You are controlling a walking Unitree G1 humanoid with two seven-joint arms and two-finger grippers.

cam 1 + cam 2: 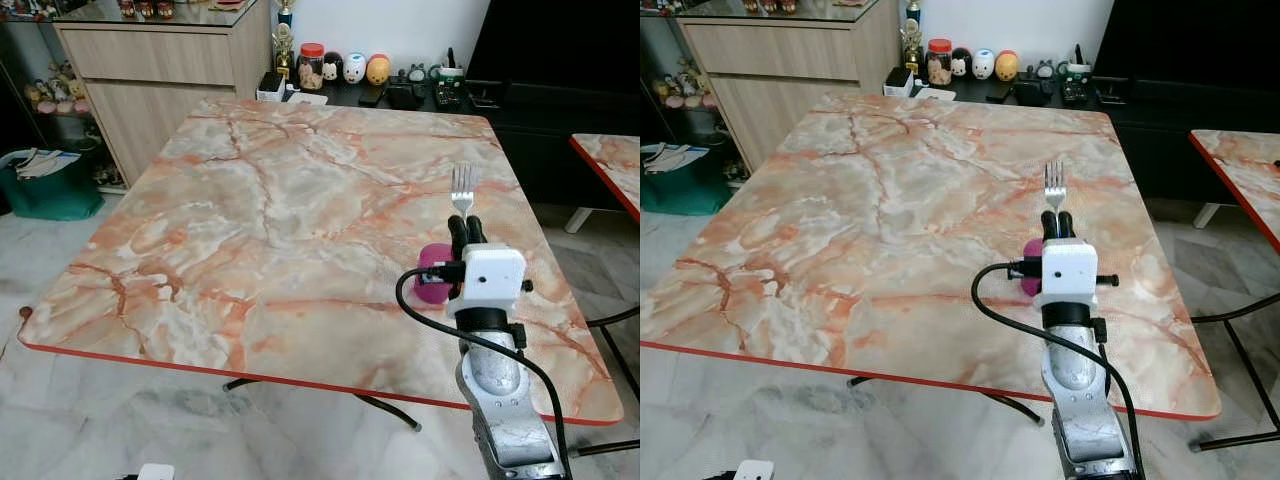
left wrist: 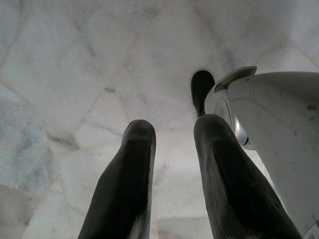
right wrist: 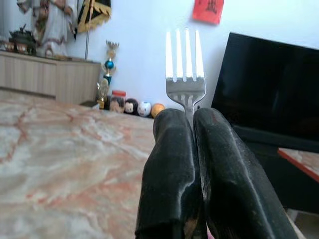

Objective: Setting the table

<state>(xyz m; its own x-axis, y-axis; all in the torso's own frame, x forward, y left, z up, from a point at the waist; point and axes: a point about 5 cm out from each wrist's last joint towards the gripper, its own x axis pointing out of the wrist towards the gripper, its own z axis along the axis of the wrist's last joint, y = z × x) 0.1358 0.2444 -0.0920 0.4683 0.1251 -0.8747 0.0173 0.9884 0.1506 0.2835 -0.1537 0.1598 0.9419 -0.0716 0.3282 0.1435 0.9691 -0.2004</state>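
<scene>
Silver four-tined metal fork (image 3: 185, 69) sits pinched between your right gripper (image 1: 466, 232)'s closed black fingers, tines up, above the orange-veined marble table (image 1: 270, 230)'s right side; just beside it a small magenta cup (image 1: 432, 274) rests; your left gripper (image 2: 172, 174) hangs parted, holding nothing.

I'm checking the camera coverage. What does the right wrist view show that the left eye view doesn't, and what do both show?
Right wrist view alone: a red paper on the wall, and the right claw seen close, its fingers shut on the fork's neck. Left eye view alone: the whole table, a pink object behind the claw, a green bin. Both: the fork, tines up, the marbled tabletop, the figurines, the black screen.
</scene>
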